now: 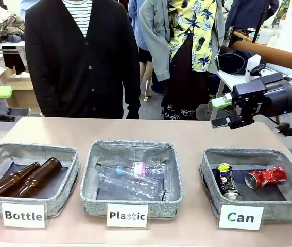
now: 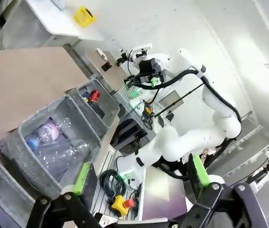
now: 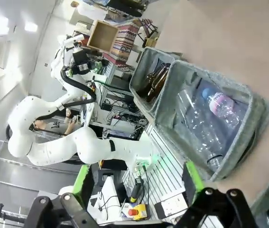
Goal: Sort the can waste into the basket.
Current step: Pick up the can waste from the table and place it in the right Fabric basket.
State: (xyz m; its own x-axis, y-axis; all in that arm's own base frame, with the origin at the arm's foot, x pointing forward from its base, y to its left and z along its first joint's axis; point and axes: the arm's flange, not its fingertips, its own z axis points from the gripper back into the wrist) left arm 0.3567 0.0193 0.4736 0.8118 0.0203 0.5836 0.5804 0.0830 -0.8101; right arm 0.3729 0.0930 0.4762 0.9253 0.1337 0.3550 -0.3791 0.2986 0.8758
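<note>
Clear plastic bottles (image 3: 205, 128) lie in a grey basket (image 3: 262, 111) beyond open fingers (image 3: 192, 178)

Premises: robotics lab, demo setup. Evidence: white robot arm (image 2: 205, 118) on frame beyond left end effector (image 2: 141, 178); cable bundles (image 2: 113, 183) and emergency-stop button (image 2: 121, 205) just below it; equipment racks (image 3: 120, 95) past right end effector (image 3: 136, 183); beige desk (image 1: 187, 134) with labelled sorting baskets (image 1: 130, 180); clothed mannequins behind desk.

Front camera faces across table (image 1: 187, 135) from robot's edge; both wrist cameras look mostly sideways, sharing Plastic basket (image 1: 131, 177).
</note>
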